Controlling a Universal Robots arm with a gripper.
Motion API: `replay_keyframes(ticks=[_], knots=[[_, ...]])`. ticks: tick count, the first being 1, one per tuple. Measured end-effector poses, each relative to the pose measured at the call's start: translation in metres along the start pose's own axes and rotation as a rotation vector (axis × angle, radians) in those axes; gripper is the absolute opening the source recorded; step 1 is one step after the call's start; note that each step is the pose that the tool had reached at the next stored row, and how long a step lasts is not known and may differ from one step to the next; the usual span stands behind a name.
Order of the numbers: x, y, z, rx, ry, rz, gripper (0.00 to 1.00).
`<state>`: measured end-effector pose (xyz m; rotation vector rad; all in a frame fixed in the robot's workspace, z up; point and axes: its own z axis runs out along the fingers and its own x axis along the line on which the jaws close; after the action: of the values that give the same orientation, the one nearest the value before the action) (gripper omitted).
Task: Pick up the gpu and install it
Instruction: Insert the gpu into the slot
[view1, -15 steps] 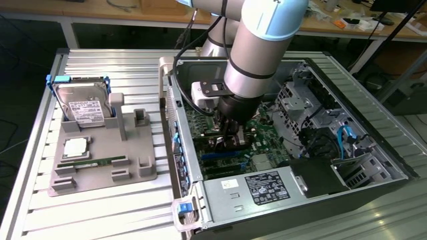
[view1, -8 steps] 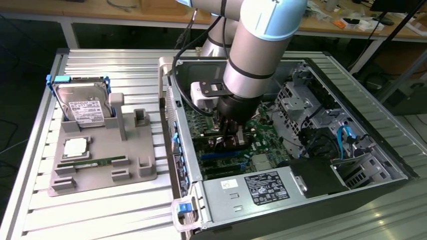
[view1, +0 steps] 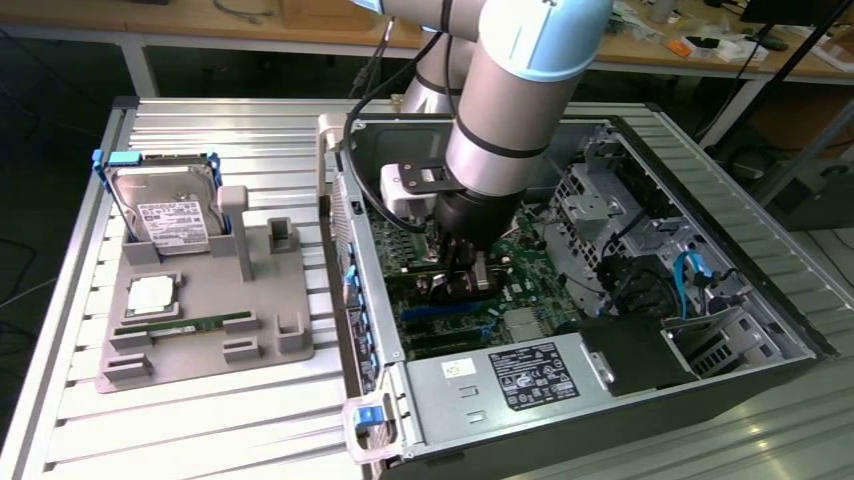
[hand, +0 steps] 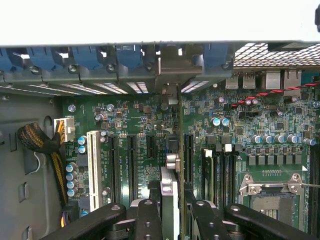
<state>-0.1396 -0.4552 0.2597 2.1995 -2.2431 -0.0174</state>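
Gpu clamped edge-on in my jaws, long axis parallel to the motherboard slots, bracket toward the rear case wall.

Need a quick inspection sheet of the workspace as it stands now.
Surface: slatted metal table, grey fixture tray on it.
Job's things: gpu held edge-on over the motherboard slots, inside the open PC case.
Clutter: hard drive, RAM stick and CPU on the tray.
Grippers: gripper down inside the case, fingers clamped on the gpu.
Cables: braided bundle at the case wall; blue cable by the drive bays.
Surroundings: wooden benches behind.
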Motion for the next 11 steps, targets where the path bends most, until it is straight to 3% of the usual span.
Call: replay_keyframes(ticks=[11], knots=[[0.0000,0.0010,0.0000,0.0041,-0.0001,0.000,0.28]])
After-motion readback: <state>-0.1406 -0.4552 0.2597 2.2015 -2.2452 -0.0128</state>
